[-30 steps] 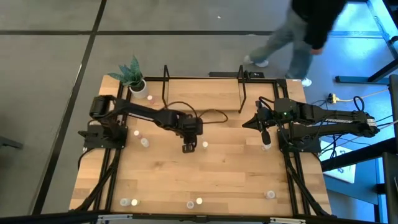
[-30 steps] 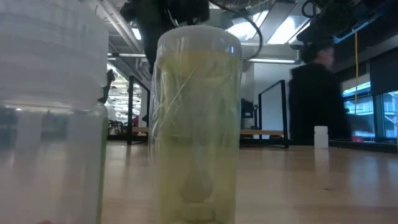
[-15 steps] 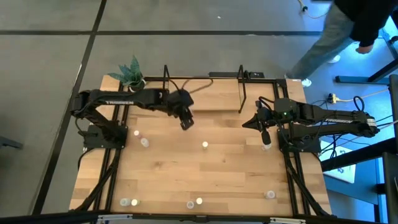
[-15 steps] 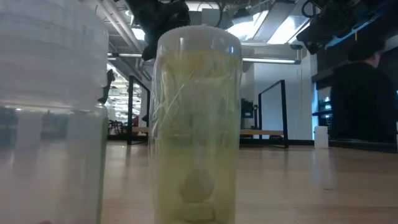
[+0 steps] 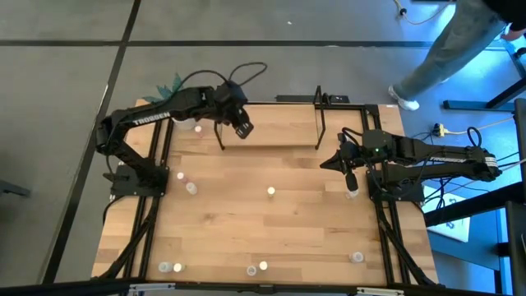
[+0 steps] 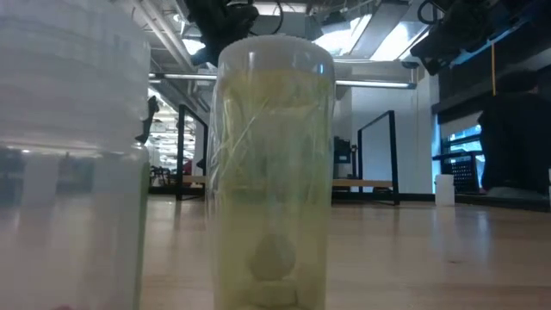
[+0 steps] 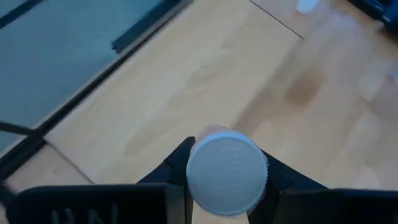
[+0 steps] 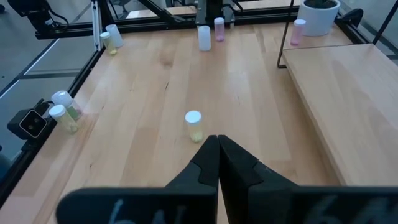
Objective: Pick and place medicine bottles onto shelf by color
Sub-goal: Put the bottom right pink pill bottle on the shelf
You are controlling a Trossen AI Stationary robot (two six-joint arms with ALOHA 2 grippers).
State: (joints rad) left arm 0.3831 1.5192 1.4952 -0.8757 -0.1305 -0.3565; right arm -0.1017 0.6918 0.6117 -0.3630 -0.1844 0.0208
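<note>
High view: left gripper (image 5: 241, 128), low over mid-table a second ago, now hangs above the left end of the shelf (image 5: 279, 131), so the pick looks done and placing comes next; ten medicine bottles (image 5: 270, 191) stand loose on the table (image 5: 312, 238), and right gripper (image 5: 350, 171) is clenched empty at its own side. Low view: three bottles, the nearest a clear white-capped bottle (image 6: 275, 172). Left wrist view: the fingers grasp one white-capped bottle (image 7: 227, 173) over the shelf board; right wrist view: eight bottles, none yet on the shelf
</note>
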